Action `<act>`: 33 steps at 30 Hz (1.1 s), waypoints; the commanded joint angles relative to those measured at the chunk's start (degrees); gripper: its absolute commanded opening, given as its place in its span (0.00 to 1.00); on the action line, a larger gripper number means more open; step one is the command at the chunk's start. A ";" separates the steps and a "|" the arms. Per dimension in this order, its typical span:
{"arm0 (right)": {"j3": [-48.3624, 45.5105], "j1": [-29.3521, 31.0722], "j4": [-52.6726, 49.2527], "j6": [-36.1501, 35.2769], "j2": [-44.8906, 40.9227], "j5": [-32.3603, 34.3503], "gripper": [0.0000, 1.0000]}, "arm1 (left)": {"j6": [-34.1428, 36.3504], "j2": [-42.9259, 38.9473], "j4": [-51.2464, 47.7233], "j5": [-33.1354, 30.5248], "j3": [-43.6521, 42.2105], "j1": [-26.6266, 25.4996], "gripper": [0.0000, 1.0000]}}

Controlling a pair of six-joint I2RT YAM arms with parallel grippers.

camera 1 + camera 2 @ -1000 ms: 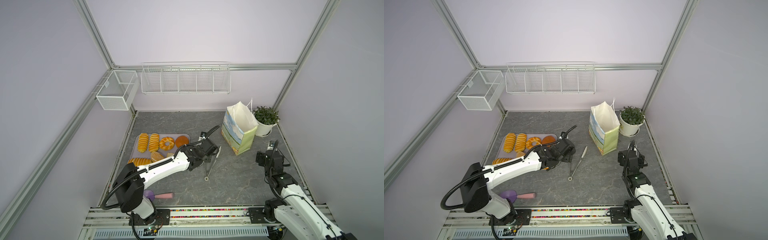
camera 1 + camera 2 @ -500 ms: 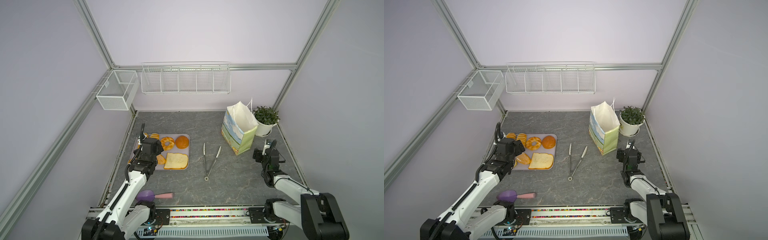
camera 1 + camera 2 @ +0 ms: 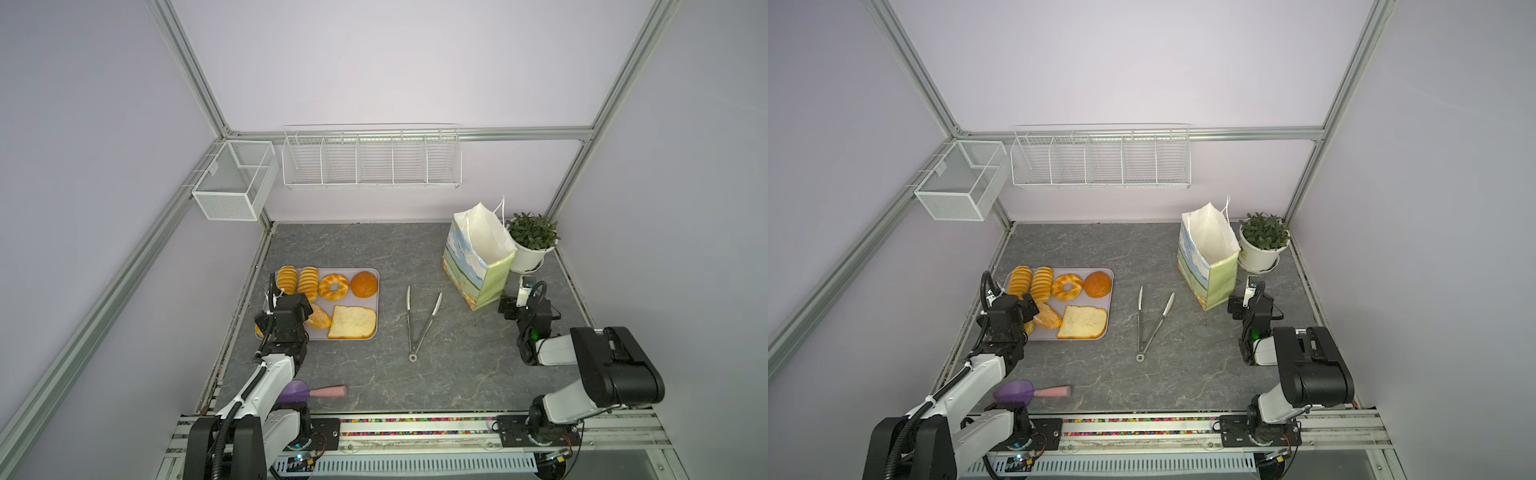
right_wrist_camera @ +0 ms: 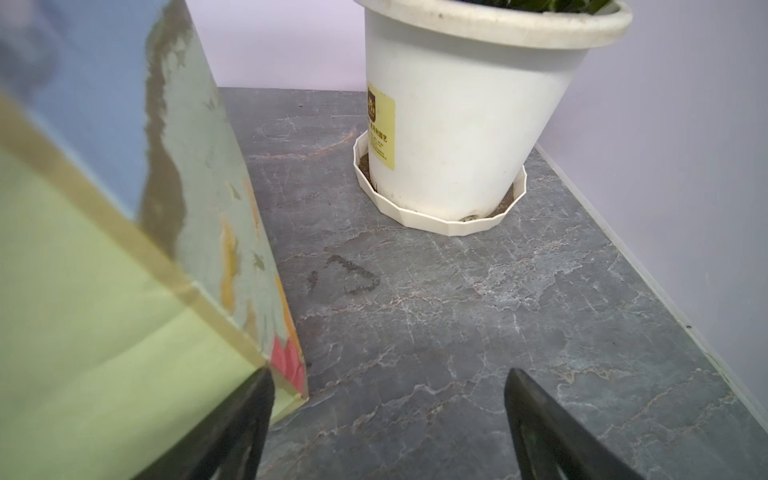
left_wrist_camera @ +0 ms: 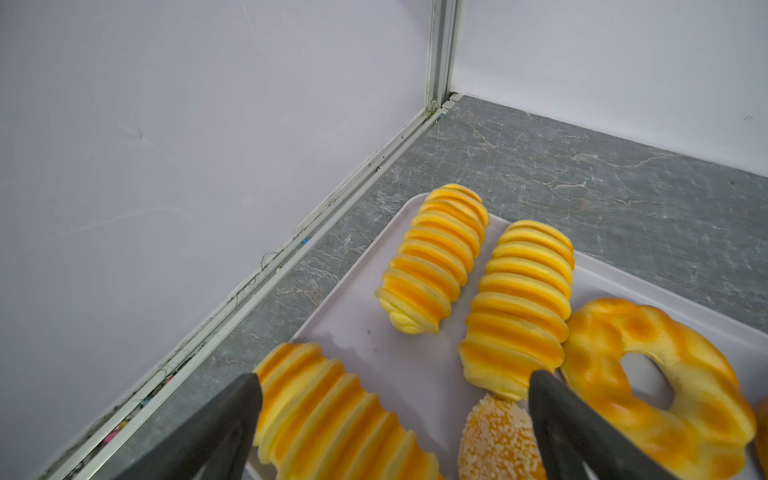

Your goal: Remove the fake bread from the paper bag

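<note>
Bread (image 5: 432, 257) looks light, squashy; pinch mid-loaf, gently; L jaws spread over tray (image 5: 374, 345); R jaws spread beside bag (image 4: 104, 311).

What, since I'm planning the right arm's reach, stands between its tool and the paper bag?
Nothing visible: the open right tool is beside a bottom corner of the paper bag; the plant pot stands apart, beyond both.

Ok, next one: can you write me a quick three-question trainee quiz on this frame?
1. True or false: the square pale toast slice lies on the pale rectangular tray.
2. The long metal tongs lie: A) in a wire basket; B) on the grey marbled table, between tray and printed paper bag; C) across a plant pot.
3. Fill in: the right gripper stands ____.
Key: 1 true; 2 B; 3 open.
</note>
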 commanded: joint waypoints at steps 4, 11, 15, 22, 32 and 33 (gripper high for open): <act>4.78 -0.35 -3.51 0.36 0.07 1.90 0.89 | 4.16 8.86 31.14 4.15 -5.53 0.85 0.99; 5.05 -0.29 -4.70 0.45 -0.38 1.87 0.89 | 6.67 22.68 46.14 11.51 -4.65 0.85 0.99; 4.91 -0.27 -4.48 0.45 -0.34 1.89 0.89 | 7.57 29.18 52.91 12.42 -4.78 0.80 0.99; 4.89 -0.20 -4.47 0.41 -0.40 1.91 0.89 | 8.44 28.27 38.38 13.97 2.25 0.44 0.99; 4.89 -0.26 -4.52 0.45 -0.27 1.90 0.89 | 8.86 28.31 37.58 14.69 2.68 0.41 0.99; 4.90 -0.24 -4.48 0.44 -0.37 1.90 0.89 | 8.86 28.30 37.63 14.71 2.62 0.39 0.99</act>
